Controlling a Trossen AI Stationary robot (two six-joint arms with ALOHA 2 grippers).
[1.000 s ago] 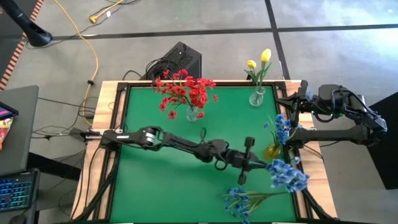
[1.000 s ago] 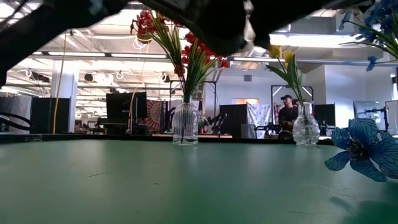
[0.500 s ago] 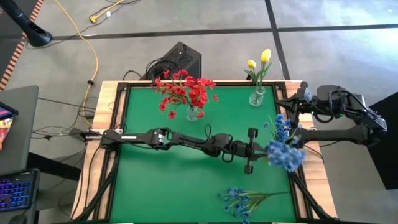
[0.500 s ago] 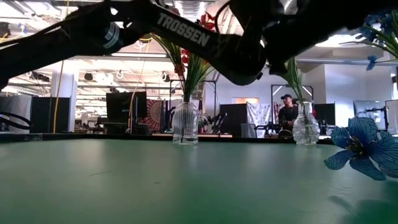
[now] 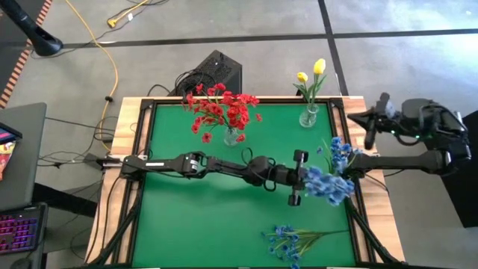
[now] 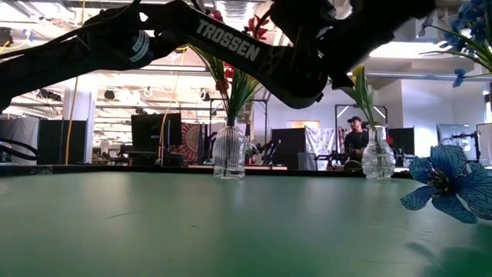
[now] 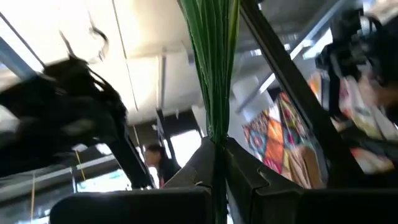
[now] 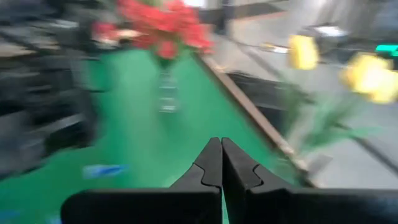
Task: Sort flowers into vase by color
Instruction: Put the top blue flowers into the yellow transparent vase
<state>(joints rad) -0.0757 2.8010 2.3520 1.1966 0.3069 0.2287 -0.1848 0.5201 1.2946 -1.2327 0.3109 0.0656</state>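
Blue spray (image 5: 328, 184), thin green stems, pinched by left gripper (image 5: 300, 178); right gripper (image 8: 221, 163) jaws pressed together.

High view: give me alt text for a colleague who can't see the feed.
The left gripper is stretched across the green table, shut on a spray of blue flowers beside the blue bunch at the right edge. The red flowers and the yellow flowers stand in vases at the back, another blue spray lies at the front, and the right gripper waits shut off the right edge.

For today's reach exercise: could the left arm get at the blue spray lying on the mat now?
Probably not yet: the left gripper is shut on a blue spray, though the lying spray sits unobstructed nearby.
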